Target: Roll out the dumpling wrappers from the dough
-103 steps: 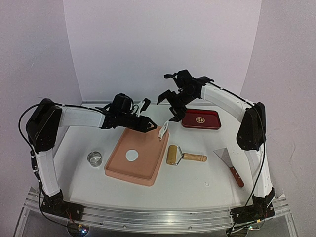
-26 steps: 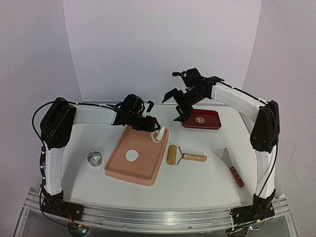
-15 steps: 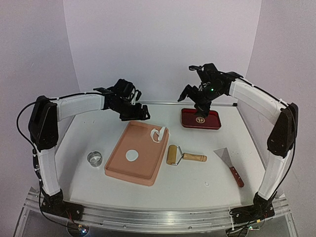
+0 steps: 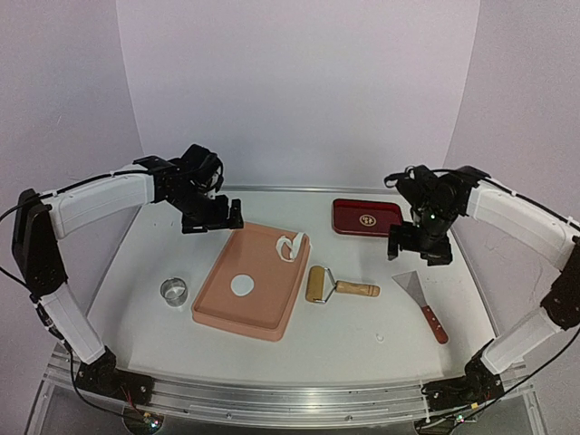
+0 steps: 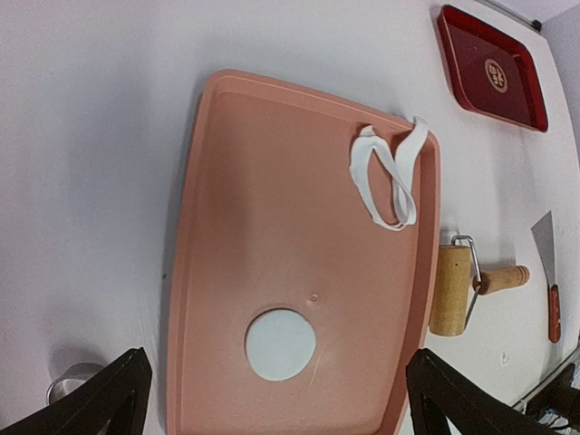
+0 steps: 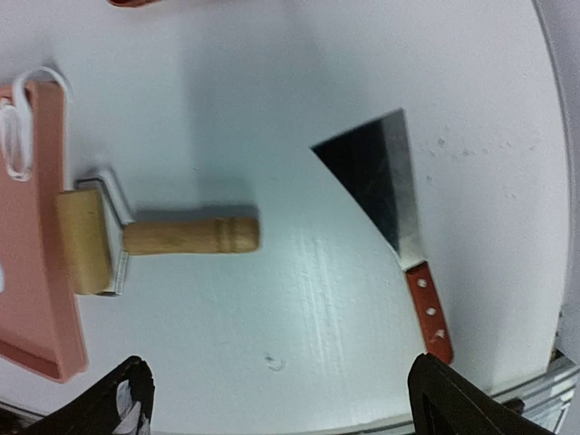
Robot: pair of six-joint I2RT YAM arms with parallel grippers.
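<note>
A round white dumpling wrapper (image 4: 241, 285) (image 5: 280, 344) lies flat in the pink tray (image 4: 227, 317) (image 5: 181, 272). A ragged looped strip of dough (image 4: 290, 246) (image 5: 385, 177) hangs over the tray's far right corner. My left gripper (image 4: 214, 217) (image 5: 276, 408) hovers open and empty above the table, off the tray's far left corner. My right gripper (image 4: 421, 249) (image 6: 281, 408) is open and empty too, raised over the table between the red tray and the scraper.
A wooden rolling pin (image 4: 319, 284) (image 6: 86, 240) lies right of the pink tray. A scraper (image 4: 421, 299) (image 6: 381, 181) with a red handle lies further right. The red tray (image 4: 367, 217) (image 5: 494, 68) sits at the back. A small metal ring (image 4: 173, 292) stands left of the pink tray.
My right gripper let go of the dough strip on the tray's corner, and the left one drew back to the left. The right arm swung right and nearer, over the scraper.
</note>
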